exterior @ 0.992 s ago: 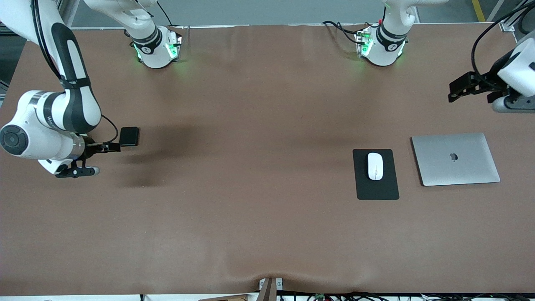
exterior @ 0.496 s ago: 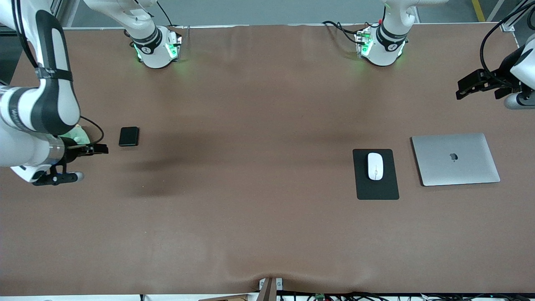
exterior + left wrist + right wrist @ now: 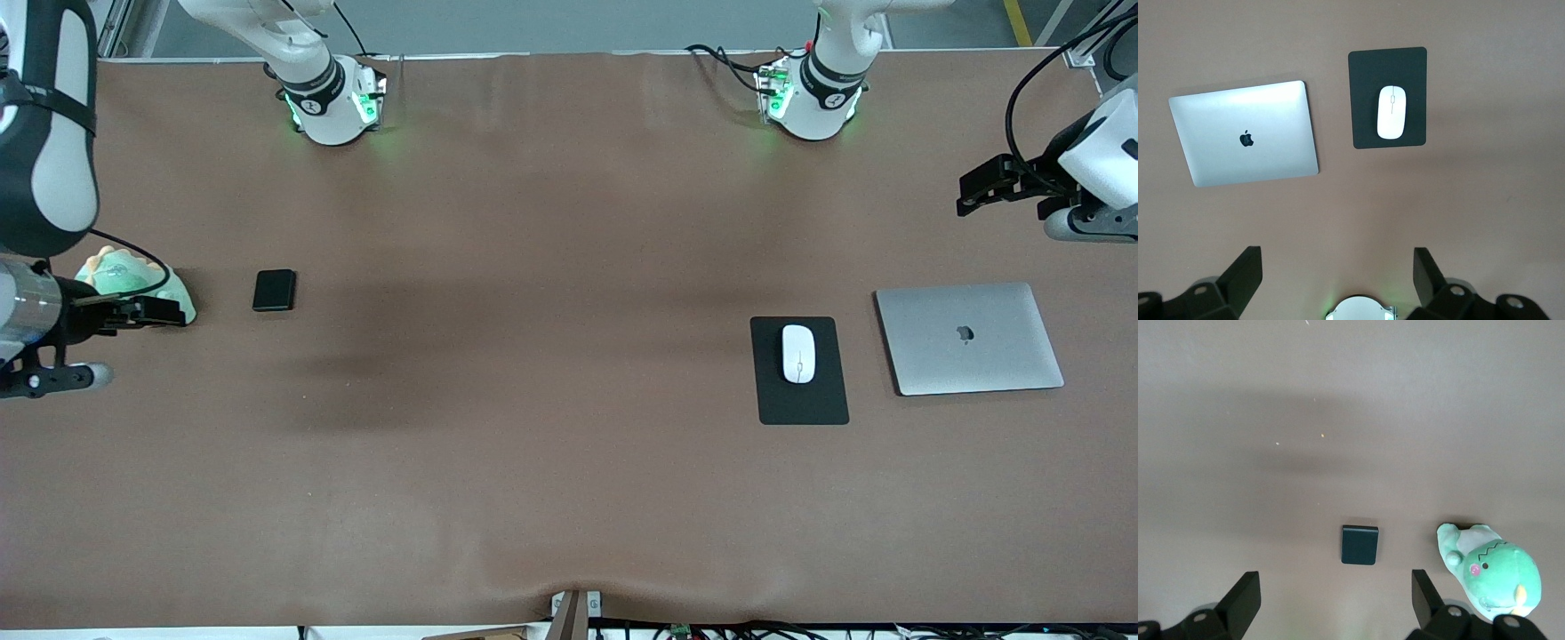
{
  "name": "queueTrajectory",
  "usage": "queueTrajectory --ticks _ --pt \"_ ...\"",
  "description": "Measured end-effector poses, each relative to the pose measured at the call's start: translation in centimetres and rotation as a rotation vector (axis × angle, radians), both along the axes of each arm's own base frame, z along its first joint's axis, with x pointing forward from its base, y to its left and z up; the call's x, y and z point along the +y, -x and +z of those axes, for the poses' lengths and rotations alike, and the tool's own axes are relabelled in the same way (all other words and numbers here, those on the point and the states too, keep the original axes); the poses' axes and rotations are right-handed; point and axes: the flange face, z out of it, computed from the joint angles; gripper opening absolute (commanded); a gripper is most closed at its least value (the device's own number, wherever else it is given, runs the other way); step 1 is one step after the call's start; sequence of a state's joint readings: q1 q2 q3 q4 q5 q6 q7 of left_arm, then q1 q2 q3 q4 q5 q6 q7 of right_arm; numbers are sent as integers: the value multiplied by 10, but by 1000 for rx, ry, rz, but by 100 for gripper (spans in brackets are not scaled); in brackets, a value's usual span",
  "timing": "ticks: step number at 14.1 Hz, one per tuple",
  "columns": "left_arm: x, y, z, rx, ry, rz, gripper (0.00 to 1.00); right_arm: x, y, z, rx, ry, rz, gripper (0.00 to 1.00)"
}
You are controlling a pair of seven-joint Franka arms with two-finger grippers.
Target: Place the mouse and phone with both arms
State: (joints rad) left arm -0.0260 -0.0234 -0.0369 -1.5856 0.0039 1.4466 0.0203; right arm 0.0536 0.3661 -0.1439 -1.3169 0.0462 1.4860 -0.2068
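Observation:
The white mouse point(image 3: 797, 353) lies on a black mouse pad point(image 3: 800, 404); the left wrist view also shows the mouse point(image 3: 1391, 112) on the pad point(image 3: 1368, 73). The glossy black phone point(image 3: 273, 290) lies flat on the table toward the right arm's end and also shows in the right wrist view point(image 3: 1360, 545). My right gripper point(image 3: 164, 311) is open and empty, up over the table's end beside a green plush toy; its wrist view point(image 3: 1335, 599) shows the jaws wide apart. My left gripper point(image 3: 976, 189) is open and empty over bare table at the left arm's end, as its wrist view point(image 3: 1337, 272) shows.
A closed silver laptop point(image 3: 969, 338) lies beside the mouse pad, toward the left arm's end; it also shows in the left wrist view point(image 3: 1245, 133). A green plush toy point(image 3: 116, 274) sits beside the phone at the right arm's end and shows in the right wrist view point(image 3: 1491, 568).
My right arm has drawn back from the phone toward its end of the table, uncovering the plush toy. The left gripper shifted slightly out and back. Phone and mouse have not moved.

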Motion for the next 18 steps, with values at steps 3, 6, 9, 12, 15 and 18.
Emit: queueTrajectory --ticks 3,6,9,12,15,18 --pt "-1 0 0 1 0 -3 100 5 2 36 -49 -36 15 100" --pt "-1 -1 -1 -6 -2 -2 100 16 20 68 -37 -44 35 100" --pt "-2 -2 -1 -12 -1 -4 100 15 47 113 -64 -45 36 100" --pt "-1 -3 0 -19 -11 -4 100 -3 69 135 -68 -42 1 100" --pt "0 -3 1 -25 -24 -6 100 -9 87 135 -51 -48 -9 100" --pt "-5 -8 4 -66 -22 -16 100 -9 109 136 -46 -57 -11 100"
